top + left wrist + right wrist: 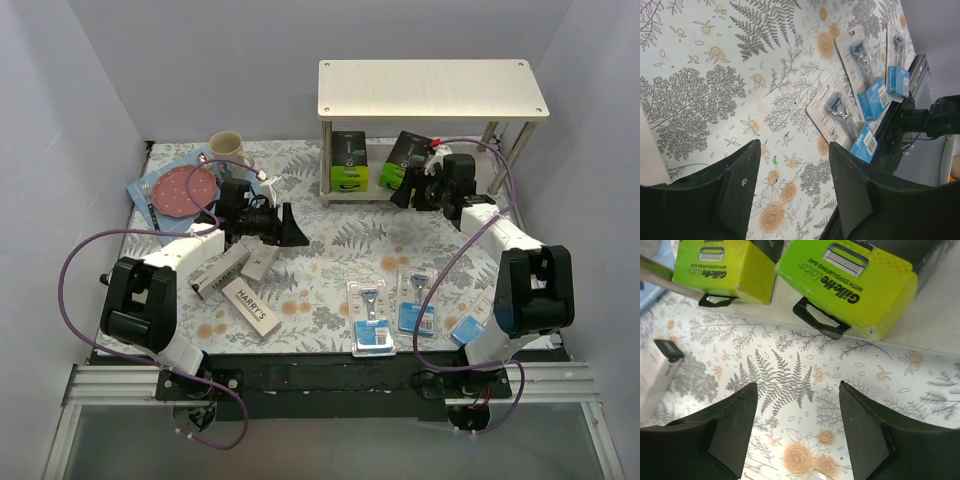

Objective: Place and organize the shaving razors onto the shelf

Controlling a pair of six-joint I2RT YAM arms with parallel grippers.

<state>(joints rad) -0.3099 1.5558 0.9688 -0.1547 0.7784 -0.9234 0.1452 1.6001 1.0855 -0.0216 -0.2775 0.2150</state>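
Surface: flowered cloth [330, 250] is covering the table, with white walls around.
Top view: shelf [430, 88] is standing at the back, just right of centre, with two green boxes [348, 162] sitting on its lower board.
Right wrist view: it is showing "Gillette Labs" print on these boxes.
Left wrist view: it is showing three blister packs [837, 107] lying flat.
Left gripper [290, 228]: fingers are standing spread, with the white boxes [250, 306] lying just beside.
Right gripper [412, 195]: fingers are standing spread, with the right green box sitting just ahead, apart from them.

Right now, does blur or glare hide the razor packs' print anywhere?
Right wrist: sharp, "Gillette Labs" reads on the right lime-green cardboard box. Top external: even light, soft shadows, "HARRY'S" legible on the slim white box. Left wrist: blue-carded clear blister packs slightly soft, small print unreadable.
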